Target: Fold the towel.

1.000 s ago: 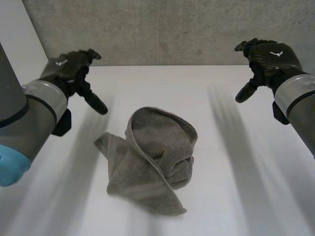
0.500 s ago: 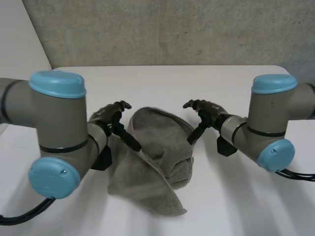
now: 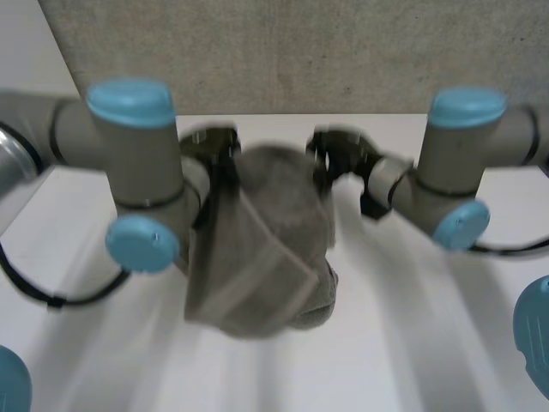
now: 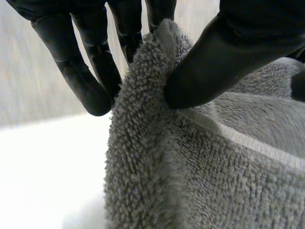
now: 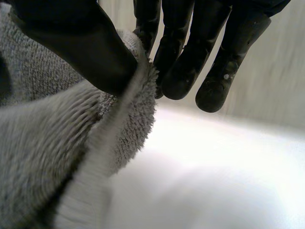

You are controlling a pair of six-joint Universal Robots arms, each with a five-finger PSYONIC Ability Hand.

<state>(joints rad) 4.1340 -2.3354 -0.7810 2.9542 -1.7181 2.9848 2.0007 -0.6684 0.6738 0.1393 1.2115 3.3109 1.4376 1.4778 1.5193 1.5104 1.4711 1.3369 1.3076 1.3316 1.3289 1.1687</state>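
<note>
A grey terry towel (image 3: 262,249) hangs crumpled above the white table (image 3: 403,326), lifted by its far edge. My left hand (image 3: 210,146) pinches that edge at its left end; in the left wrist view the thumb (image 4: 214,62) presses the towel (image 4: 190,162) against the fingers (image 4: 90,71). My right hand (image 3: 339,150) pinches the same edge at its right end; in the right wrist view the thumb (image 5: 81,43) clamps the towel (image 5: 52,157) against the fingers (image 5: 181,62). The towel's lower part still bunches near the table.
A grey concrete wall (image 3: 283,51) rises behind the table's far edge. Both grey arms with light-blue caps (image 3: 129,107) (image 3: 467,107) reach inward over the table on either side of the towel.
Both hands have closed on the towel's far edge and lifted it; the towel, which lay in a heap on the table, now hangs between them.
</note>
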